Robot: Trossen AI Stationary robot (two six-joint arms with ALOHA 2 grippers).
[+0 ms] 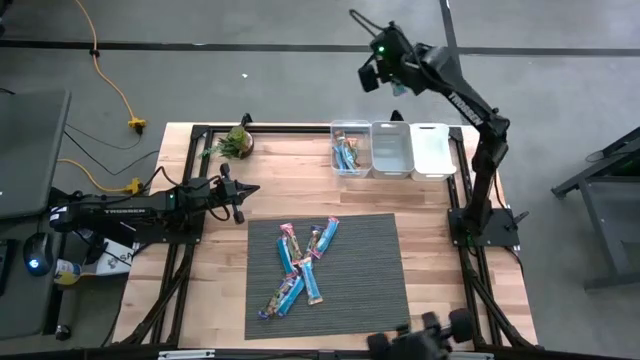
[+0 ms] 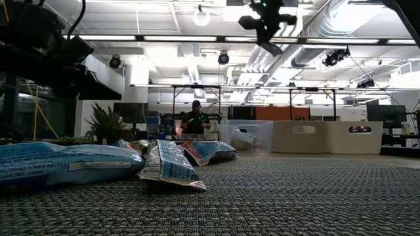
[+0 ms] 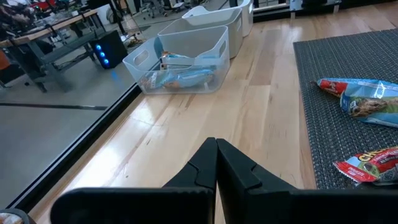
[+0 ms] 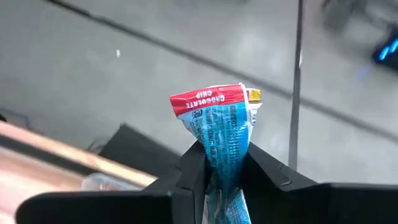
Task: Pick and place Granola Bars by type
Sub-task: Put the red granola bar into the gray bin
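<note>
Right gripper (image 4: pixel 217 165) fingers pinching a blue chocolate-chip granola bar (image 4: pixel 219 127), hanging high above the bins (image 1: pixel 391 148); left gripper (image 3: pixel 216 163) fingers pressing together, holding nothing

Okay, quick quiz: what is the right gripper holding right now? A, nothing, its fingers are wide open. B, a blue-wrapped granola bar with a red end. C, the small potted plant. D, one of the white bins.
B: in the right wrist view the right gripper is shut on a blue granola bar whose red end sticks up between the dark fingers, raised beyond the row of bins.
</note>
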